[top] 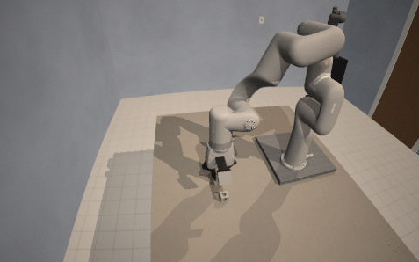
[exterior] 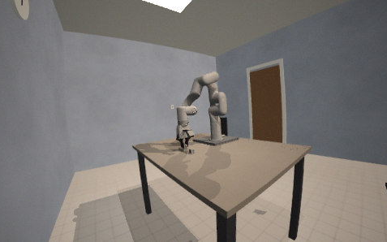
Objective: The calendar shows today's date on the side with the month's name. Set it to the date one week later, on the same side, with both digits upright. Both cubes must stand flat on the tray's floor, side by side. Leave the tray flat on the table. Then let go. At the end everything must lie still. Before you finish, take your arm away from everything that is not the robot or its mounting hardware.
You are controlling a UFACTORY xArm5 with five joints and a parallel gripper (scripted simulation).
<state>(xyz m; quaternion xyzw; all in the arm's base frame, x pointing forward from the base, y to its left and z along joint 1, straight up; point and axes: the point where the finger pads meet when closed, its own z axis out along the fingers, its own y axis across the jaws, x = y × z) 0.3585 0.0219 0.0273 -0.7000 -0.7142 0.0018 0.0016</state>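
In the top view, my gripper (top: 221, 175) points down over the left middle of the table. It looks empty, held a little above the table top. A pale calendar cube (top: 222, 195), with a dark mark on one face, lies just in front of and below the gripper; I cannot tell whether it rests on the tray or on the table. The tray and the month's name are too small to make out. In the exterior view, the gripper (exterior: 186, 144) and the cube (exterior: 191, 151) are tiny, near the table's far left edge.
The arm's grey base plate (top: 295, 157) is fixed to the table at the right of the gripper. The table's left edge (top: 154, 176) runs close to the gripper. A brown door (exterior: 266, 104) is in the back wall.
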